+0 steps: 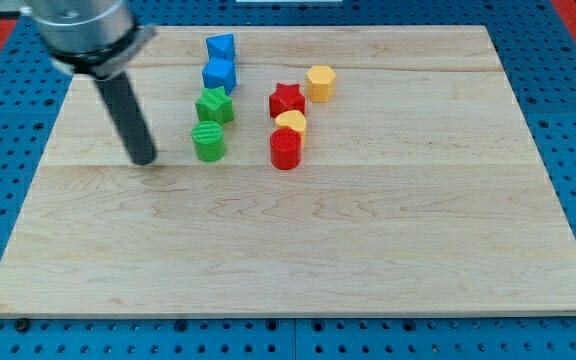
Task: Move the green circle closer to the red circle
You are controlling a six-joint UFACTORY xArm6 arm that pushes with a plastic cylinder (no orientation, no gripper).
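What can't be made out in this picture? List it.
- Arm above my tip: cut off by the view's top edge.
- Yellow block: lower part hidden behind the red circle block; shape unclear.
- Green star block: base hidden by the green circle block.

Board [368,250] is showing as pale wood, planks joined, grain running left-right, smooth, low satin sheen. Rod [128,115] is looking like dark matt plastic or rubber, can't tell which; my tip [144,160] is sitting at 9 o'clock of the green circle [208,142]. Collar [83,30] above it is reading as grey brushed metal, blurred. Blocks are all looking like smooth moulded plastic, slight gloss: green circle, green star [214,105], red circle [285,149], red star [286,99], two yellow, two blue. Surround [568,100] is appearing as blue perforated sheet, matt.
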